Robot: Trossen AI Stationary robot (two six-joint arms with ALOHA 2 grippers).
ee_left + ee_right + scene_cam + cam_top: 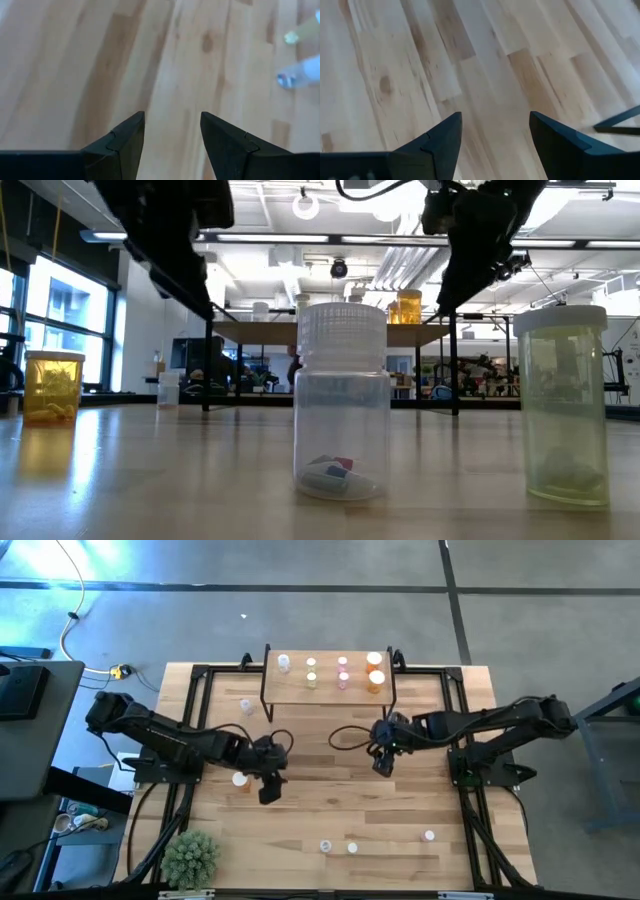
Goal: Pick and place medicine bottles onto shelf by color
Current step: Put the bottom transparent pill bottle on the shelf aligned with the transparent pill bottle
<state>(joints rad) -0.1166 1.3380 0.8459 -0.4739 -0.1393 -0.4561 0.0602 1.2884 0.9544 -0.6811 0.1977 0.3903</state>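
Observation:
The shelf [328, 687] stands at the table's far middle with several bottles on its top: bluish-clear [284, 663], pale yellow [311, 671], pink [342, 672] and orange [374, 672]. An orange bottle [239, 779] stands beside my left gripper [270, 790], which is open and empty above the table. My right gripper [383, 764] is open and empty right of centre. Three bottles [351, 848] stand near the front edge; the clear one [342, 402] and a pale yellow one [565, 406] show close in the low view. Another bottle [246, 705] stands left of the shelf.
A small green plant [190, 858] stands at the table's front left corner. Black frame rails [195, 700] run along the table's left and right sides. Bare wood lies between the two grippers.

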